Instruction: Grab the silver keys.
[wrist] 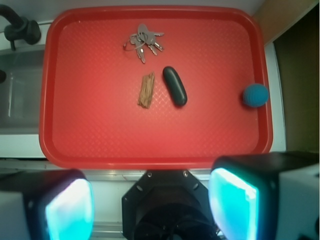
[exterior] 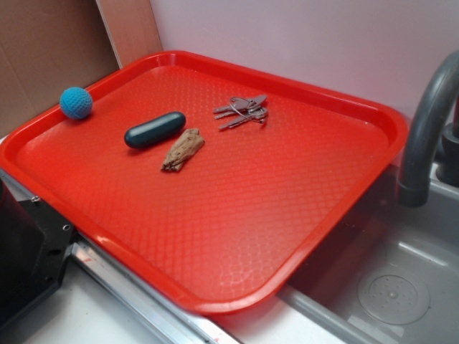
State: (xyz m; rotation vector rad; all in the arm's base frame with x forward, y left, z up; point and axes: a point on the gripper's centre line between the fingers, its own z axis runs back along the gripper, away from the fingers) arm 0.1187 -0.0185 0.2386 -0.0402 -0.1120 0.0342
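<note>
Pincer fingers wide apart, empty, hanging high above tray. Keys at 12 o'clock: descend centered over ring, clear of case.

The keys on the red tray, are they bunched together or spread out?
Spread out: the silver keys fan from their ring, lying flat on the red tray, apart from everything else.

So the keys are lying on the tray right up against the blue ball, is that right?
No. The keys do lie on the tray, but well apart from the blue ball; the exterior view shows the ball at the tray's edge, with the dark case between them.
</note>
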